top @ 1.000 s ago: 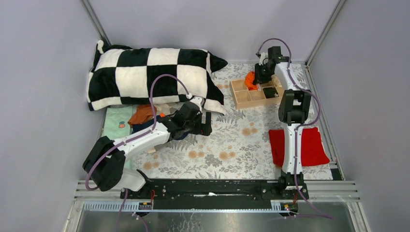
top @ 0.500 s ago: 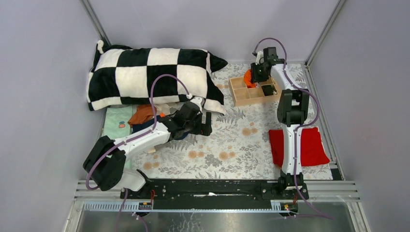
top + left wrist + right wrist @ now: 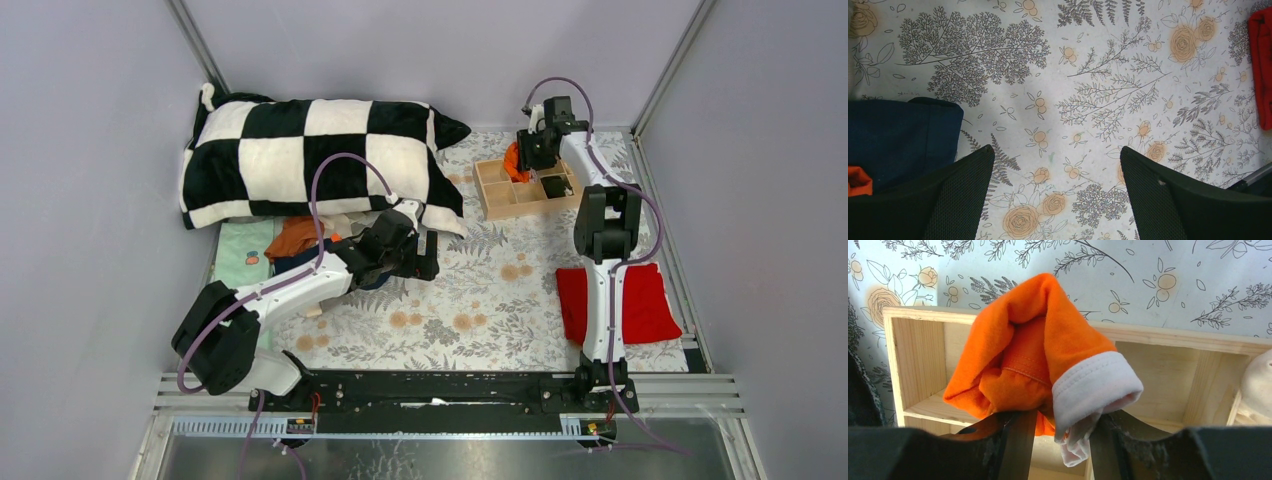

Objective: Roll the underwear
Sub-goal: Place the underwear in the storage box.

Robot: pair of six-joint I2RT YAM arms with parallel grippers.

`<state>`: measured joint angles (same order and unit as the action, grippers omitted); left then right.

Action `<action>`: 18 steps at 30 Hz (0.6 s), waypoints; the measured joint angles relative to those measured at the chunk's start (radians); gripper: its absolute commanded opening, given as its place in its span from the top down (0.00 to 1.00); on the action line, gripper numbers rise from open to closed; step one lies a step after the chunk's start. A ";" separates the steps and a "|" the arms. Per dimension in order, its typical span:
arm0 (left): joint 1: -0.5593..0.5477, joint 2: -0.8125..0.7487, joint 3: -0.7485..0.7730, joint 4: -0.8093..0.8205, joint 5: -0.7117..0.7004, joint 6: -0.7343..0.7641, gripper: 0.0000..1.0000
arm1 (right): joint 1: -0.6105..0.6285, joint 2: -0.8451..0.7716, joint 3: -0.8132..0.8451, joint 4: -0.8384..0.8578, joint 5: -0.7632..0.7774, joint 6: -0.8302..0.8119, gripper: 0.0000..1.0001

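My right gripper (image 3: 1060,422) is opening around rolled bright orange underwear (image 3: 1033,350) with a white band over a far compartment of the wooden box (image 3: 913,365). In the top view the right gripper (image 3: 527,160) and the orange roll (image 3: 514,160) are at the box's far side. My left gripper (image 3: 1055,172) is open and empty over the flowered cloth, with navy underwear (image 3: 898,135) just to its left. In the top view the left gripper (image 3: 428,256) lies beside a pile of underwear (image 3: 300,243), rust-brown and navy.
A black-and-white checked pillow (image 3: 310,160) lies at the back left. A plain red cloth (image 3: 640,305) lies at the right by the right arm's base. The wooden box (image 3: 520,195) has several compartments; dark items sit in some. Metal rails frame the table.
My right gripper has moved the orange roll a little toward the back and left over the box, and the box has shifted back with it. The left arm has not moved.
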<state>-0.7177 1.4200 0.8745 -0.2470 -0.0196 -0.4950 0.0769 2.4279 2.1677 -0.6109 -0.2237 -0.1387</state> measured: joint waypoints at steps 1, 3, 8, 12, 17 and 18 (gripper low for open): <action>0.000 0.000 0.000 0.000 0.000 0.000 0.01 | 0.000 -0.003 0.000 -0.004 0.002 0.000 0.51; 0.000 0.000 0.000 0.000 0.001 0.000 0.01 | 0.000 -0.008 0.000 -0.009 0.005 0.000 0.48; 0.000 0.000 0.000 0.000 0.002 0.000 0.01 | 0.000 -0.027 -0.006 -0.018 0.009 -0.001 0.43; 0.000 0.000 0.000 0.000 0.002 0.000 0.01 | 0.000 -0.041 -0.006 -0.027 0.021 -0.003 0.41; 0.000 0.000 0.000 0.000 0.002 0.000 0.01 | 0.000 -0.045 -0.006 -0.034 0.050 -0.011 0.36; 0.000 0.000 0.000 0.000 0.002 0.000 0.01 | 0.000 -0.045 -0.006 -0.037 0.053 -0.013 0.35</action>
<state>-0.7174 1.4200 0.8745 -0.2470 -0.0181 -0.4946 0.0769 2.3833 2.1616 -0.6479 -0.1707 -0.1516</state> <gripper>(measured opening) 0.987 0.625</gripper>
